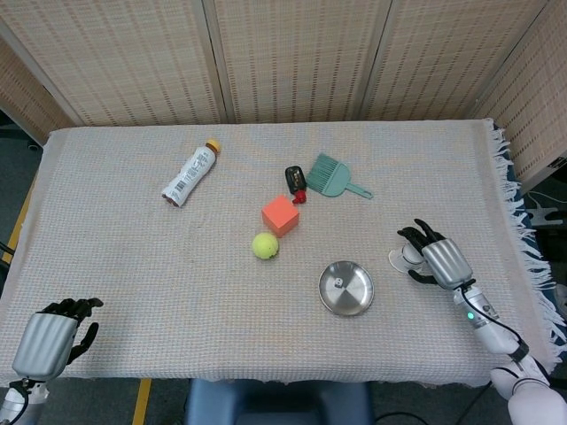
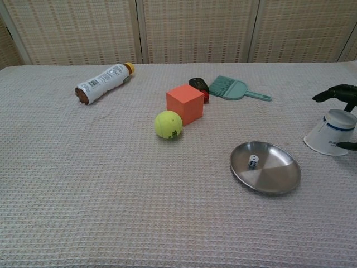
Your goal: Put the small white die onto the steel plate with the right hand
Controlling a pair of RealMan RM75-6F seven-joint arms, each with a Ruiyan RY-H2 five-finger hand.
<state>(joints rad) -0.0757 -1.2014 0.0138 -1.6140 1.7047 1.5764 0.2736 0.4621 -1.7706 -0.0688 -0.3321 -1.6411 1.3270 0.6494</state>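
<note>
Your right hand [image 1: 440, 259]: fingers spread wide, holding nothing, poised over an upturned white cup [image 2: 331, 132] standing on the cloth near the table's right edge. Your left hand [image 1: 51, 341]: at the near left corner, fingers curled in, nothing in them. Die [image 2: 252, 161]: white, lying on the plate [image 2: 276, 178], left of centre. Plate: steel, just left of the cup. Beyond it: yellow ball [image 1: 265, 245], orange cube [image 1: 280, 215], green brush [image 1: 332, 175], bottle [image 1: 190, 173] lying on its side.

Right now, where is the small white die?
The small white die lies on the steel plate, left of its centre in the chest view, on the table's right side, between the tennis ball and the upside-down paper cup.
</note>
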